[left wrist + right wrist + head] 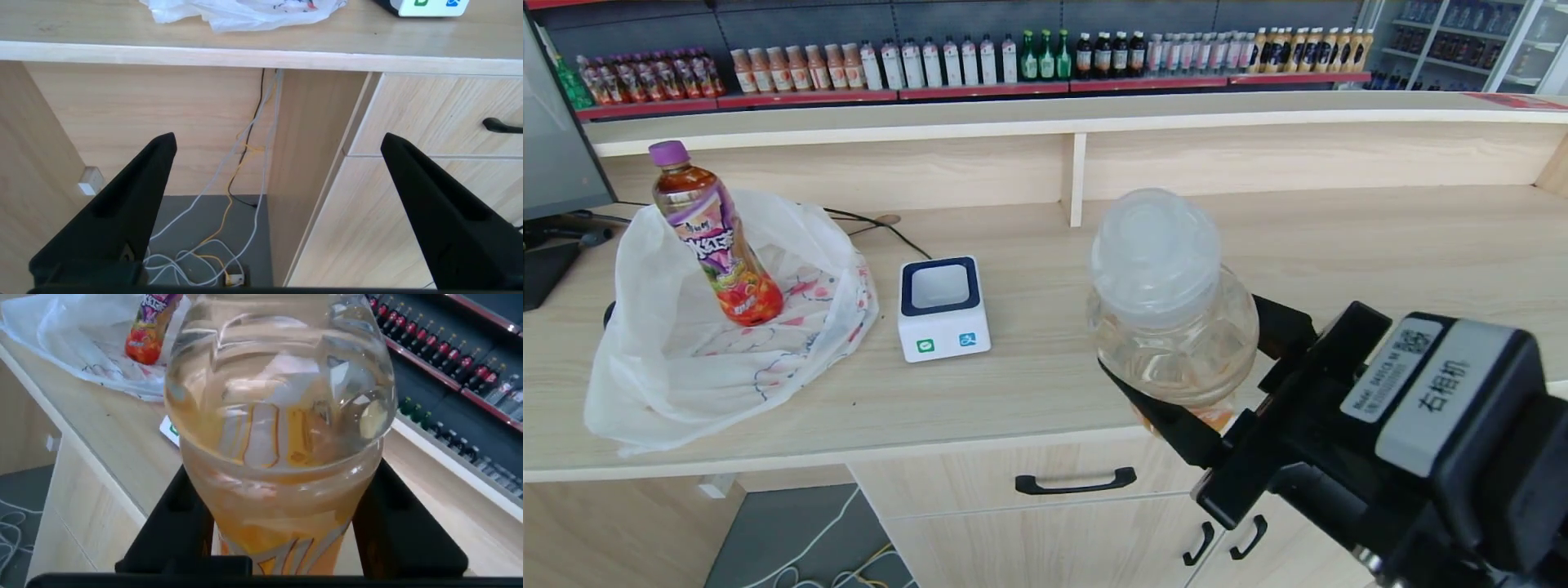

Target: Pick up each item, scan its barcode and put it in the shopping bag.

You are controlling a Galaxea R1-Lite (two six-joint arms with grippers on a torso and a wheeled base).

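The right gripper [1205, 359] clenches a clear bottle [1168, 302] (pale cap) above the bench [1029, 392] front edge; the left gripper [278, 145] hangs released below that edge. A scanner [943, 309] sits beside the shopping bag [670, 359].

Head above counter [1045, 392], left wrist below, right wrist close, all share bag [670, 367]

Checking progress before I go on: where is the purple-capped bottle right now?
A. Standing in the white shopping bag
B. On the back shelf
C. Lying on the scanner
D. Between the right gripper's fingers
A: the purple-capped bottle stands tilted in the white shopping bag, to the left of the scanner; the right gripper holds a clear bottle instead.
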